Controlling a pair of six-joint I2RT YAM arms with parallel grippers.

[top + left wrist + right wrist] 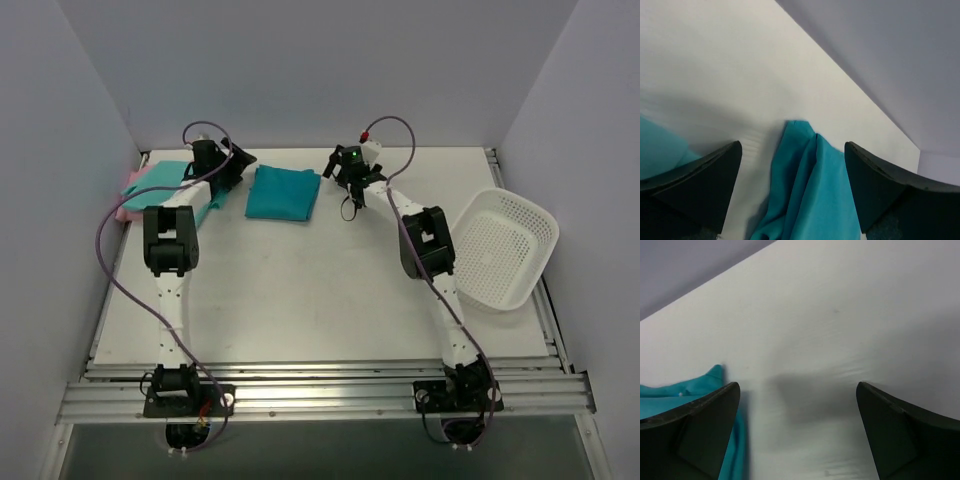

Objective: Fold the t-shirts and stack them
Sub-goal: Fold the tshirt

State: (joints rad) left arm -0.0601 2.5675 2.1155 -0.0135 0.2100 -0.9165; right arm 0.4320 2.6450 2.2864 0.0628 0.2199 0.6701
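The deep teal t-shirt (pixel 285 193) lies folded into a neat rectangle on the white table (pixel 300 290). To its left the mint green t-shirt (pixel 160 178) sits on the pale pink t-shirt (pixel 124 213), apparently already stacked. The left gripper (pixel 792 150) hangs at the teal shirt's left edge and the right gripper (pixel 797 390) at its right, both with fingers spread and holding nothing. By my reading the folding is done, and only setting the teal shirt onto that pile remains.

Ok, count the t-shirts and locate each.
3: teal t-shirt folded far centre; mint t-shirt far left, partly under the left arm; pink t-shirt peeking out beneath it. More may be hidden.
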